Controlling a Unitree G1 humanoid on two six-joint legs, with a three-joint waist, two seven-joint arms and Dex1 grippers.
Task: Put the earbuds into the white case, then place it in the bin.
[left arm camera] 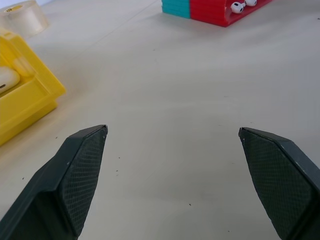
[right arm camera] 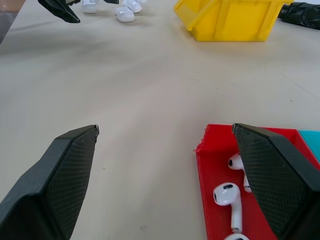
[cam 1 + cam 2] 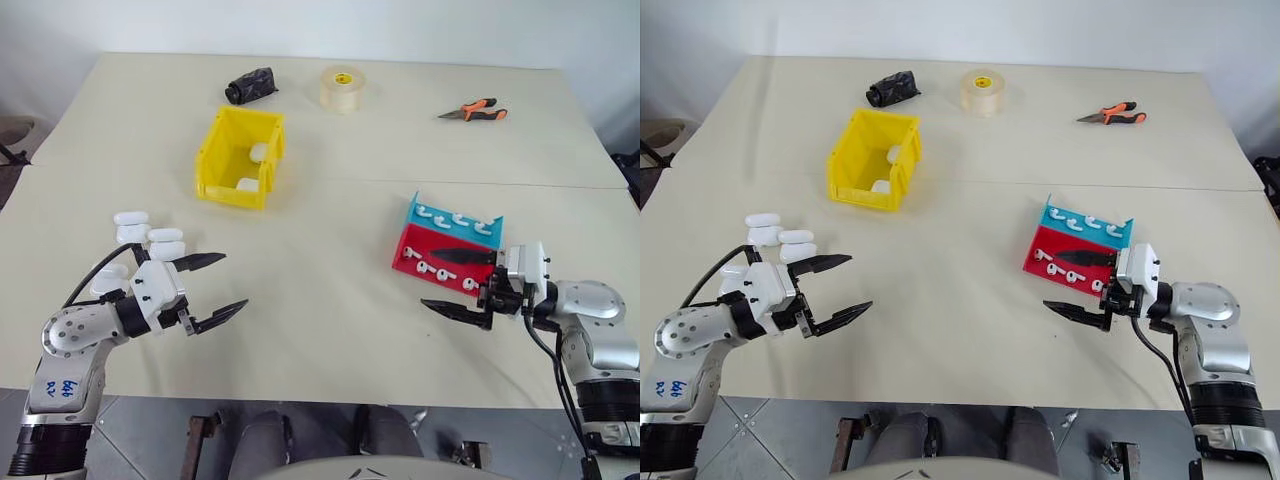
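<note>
Nearest the camera, both grippers hover low over the cream table (image 3: 330, 270) with nothing in them. On the left, the left gripper (image 3: 214, 288) has its two black fingers spread wide apart, pointing toward the table's middle. Just behind it, on the far-left side of that hand, lies a cluster of white cases (image 3: 148, 238), closed and resting on the tabletop close together. On the right, the right gripper (image 3: 460, 284) points left with its fingers likewise wide apart, one finger reaching over the near edge of the red tray (image 3: 408, 252) and the other over bare table. The earbuds (image 2: 228, 195) lie loose in the red tray, and more of them sit in the blue tray (image 3: 418, 208) that touches the red one on its far side. Farther back, left of centre, stands the bin (image 3: 212, 160), bright yellow and open-topped, with two white cases already inside it. Along the far edge of the table are a crumpled black bag (image 3: 250, 86), a roll of clear tape (image 3: 342, 88) and orange-handled pliers (image 3: 474, 111).
</note>
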